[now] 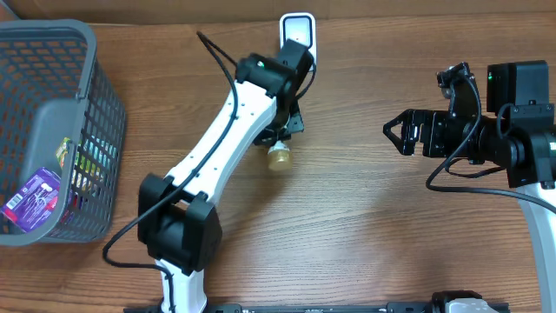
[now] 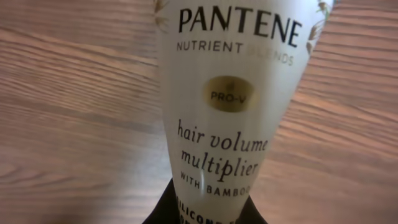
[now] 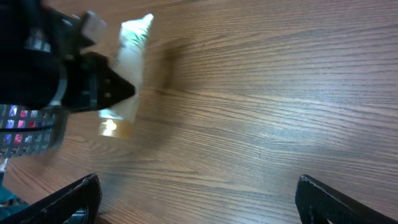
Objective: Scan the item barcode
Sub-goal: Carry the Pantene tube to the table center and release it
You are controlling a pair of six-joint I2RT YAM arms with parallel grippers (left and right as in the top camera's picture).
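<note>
Wood table (image 1: 365, 226). Grey basket (image 1: 97, 87) at left edge, packets inside. Pantene tube (image 2: 230, 93) at upper centre of overhead view, outside basket, clamped tight in left gripper (image 1: 280, 130), front label facing wrist camera. Right gripper (image 1: 398, 135) at right, fingers wide apart, holding nothing. Scanner but no barcode in view. Judged: pickup done, barcode presentation and scan both left
</note>
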